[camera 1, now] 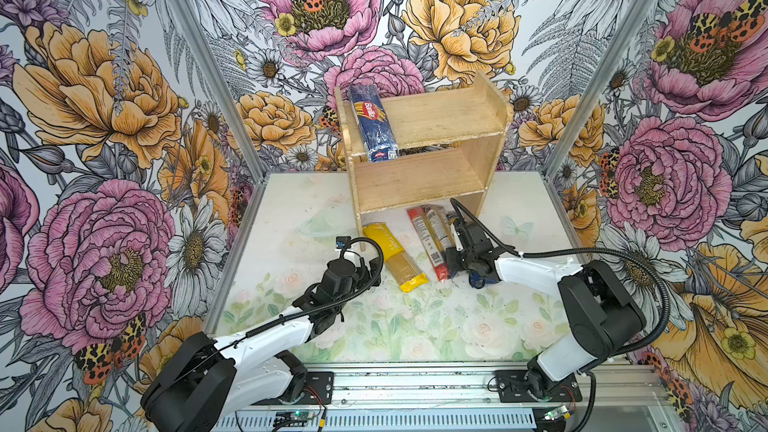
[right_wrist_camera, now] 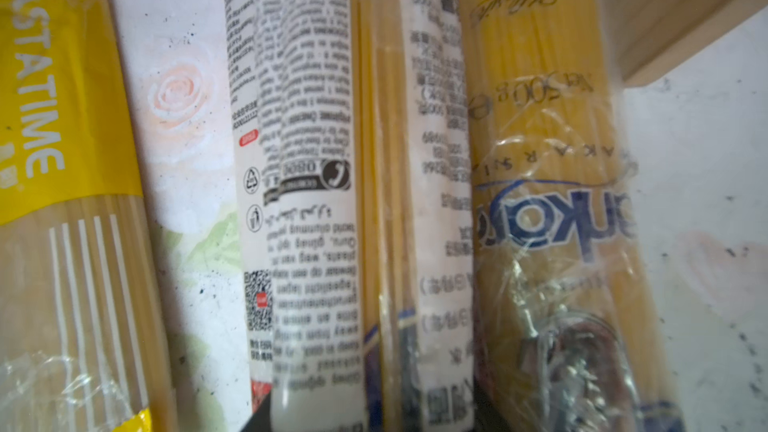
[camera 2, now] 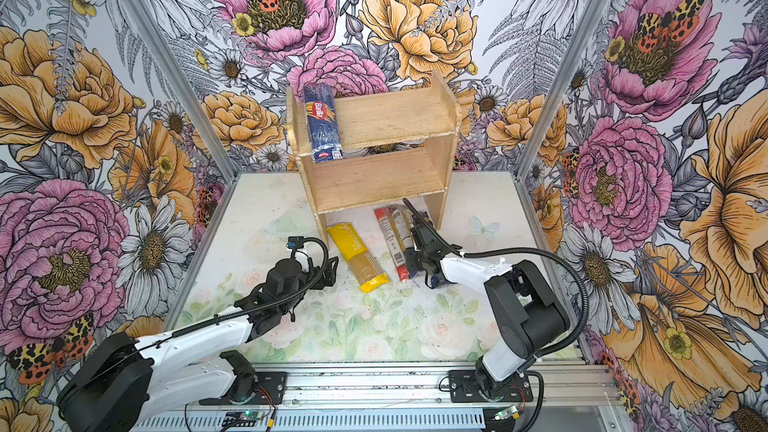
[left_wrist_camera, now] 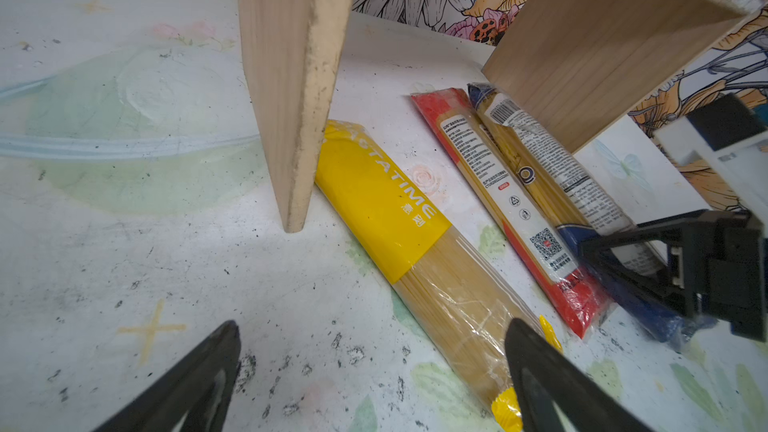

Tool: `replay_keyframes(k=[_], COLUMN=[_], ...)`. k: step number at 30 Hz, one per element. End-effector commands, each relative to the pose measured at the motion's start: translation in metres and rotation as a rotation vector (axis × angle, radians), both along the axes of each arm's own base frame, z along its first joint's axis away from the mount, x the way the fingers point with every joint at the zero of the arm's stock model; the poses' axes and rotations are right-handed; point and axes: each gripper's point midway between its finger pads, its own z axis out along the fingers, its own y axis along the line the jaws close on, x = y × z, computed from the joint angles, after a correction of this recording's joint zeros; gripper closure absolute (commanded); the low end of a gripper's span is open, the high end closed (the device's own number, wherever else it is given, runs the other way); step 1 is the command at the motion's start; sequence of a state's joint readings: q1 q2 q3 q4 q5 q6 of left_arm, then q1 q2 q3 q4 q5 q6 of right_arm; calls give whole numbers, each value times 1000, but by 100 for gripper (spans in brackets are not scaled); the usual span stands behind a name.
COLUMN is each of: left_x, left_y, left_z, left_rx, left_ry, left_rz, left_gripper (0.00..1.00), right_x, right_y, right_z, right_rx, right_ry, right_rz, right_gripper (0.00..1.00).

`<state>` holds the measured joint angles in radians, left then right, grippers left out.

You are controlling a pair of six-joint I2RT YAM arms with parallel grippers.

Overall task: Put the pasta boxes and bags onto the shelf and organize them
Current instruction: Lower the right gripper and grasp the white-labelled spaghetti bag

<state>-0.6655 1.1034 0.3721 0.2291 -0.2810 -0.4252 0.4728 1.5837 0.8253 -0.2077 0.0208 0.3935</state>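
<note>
The dark blue Barilla pack (camera 1: 372, 122) (camera 2: 322, 122) lies at the left end of the top tier of the wooden shelf (camera 1: 440, 116) (camera 2: 395, 118). The other packs lie on the table in front of the shelf. My right gripper (camera 1: 453, 257) (camera 2: 415, 259) (right_wrist_camera: 374, 417) is closing on the clear/blue white-label pack (right_wrist_camera: 382, 160) (left_wrist_camera: 540, 147). That pack lies between the red-ended pack (camera 1: 428, 243) (right_wrist_camera: 245, 118) and the yellow-and-blue pack (right_wrist_camera: 548, 118). My left gripper (camera 1: 368, 268) (left_wrist_camera: 374, 367) hangs open beside the near end of the yellow-ended pack (camera 1: 395, 257) (left_wrist_camera: 399, 222).
The shelf's left side panel (left_wrist_camera: 291, 97) stands on the table close to the yellow-ended pack's far end. Its right side panel (left_wrist_camera: 602, 56) stands just beyond the yellow-and-blue pack. Floral walls close in the back and both sides.
</note>
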Motion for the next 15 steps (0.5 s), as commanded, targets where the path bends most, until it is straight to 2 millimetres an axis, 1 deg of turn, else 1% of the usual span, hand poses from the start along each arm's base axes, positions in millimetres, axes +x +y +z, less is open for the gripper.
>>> replay_keyframes(k=[1,5,10,12,15], left_x=[-1,-1,-3,-3,-4], left_y=[2,3,5,6,7], left_z=[5,6,6,6,6], left_rx=[-28,-31,-30,-31,-31], left_ry=[-22,-26,-30,-29,-32], left_rz=[21,26,29,29,34], left_gripper=[1,1,1,1,1], right_x=[-6,-8,-10,-12,-15], right_y=[1,5,9,11,13], right_z=[13,22,30,39,59], right_rx=[23,53,83,107,153], right_ry=[-16,-24,-33,-44,-76], right_rz=[-2,16,29,35,38], right_gripper=[64,79,93,100,100])
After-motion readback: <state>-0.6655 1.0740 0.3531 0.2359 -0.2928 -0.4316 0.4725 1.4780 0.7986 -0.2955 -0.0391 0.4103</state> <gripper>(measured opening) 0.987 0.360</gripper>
